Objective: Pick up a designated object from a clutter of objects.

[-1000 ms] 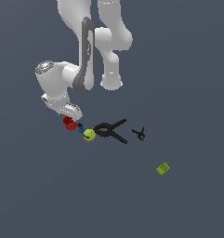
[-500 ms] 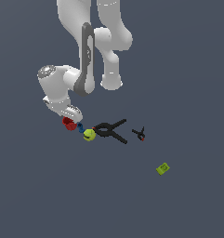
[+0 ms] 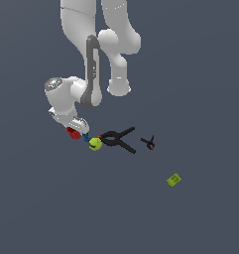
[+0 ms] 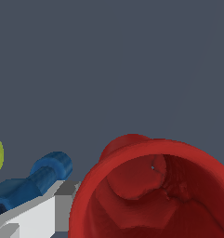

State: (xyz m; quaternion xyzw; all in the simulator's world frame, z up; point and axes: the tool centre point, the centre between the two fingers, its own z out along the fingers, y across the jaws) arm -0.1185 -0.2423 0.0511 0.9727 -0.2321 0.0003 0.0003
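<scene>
- Tool (image 3: 75,130) position: low over the red cup (image 3: 73,132), on the exterior view's left of the blue piece (image 3: 86,137).
- Cup mouth faces the wrist camera.
- Tool opening: cannot be determined.

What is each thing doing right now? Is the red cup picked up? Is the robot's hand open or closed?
red cup: open mouth faces the wrist camera, right at the gripper; whether it is lifted cannot be told.
gripper: low over the cup; open or shut cannot be told.
blue piece: lying beside the cup.
yellow-green ball: resting by the large clamp.
large black clamp: lying flat.
small black clamp: lying apart.
green box: lying alone.
</scene>
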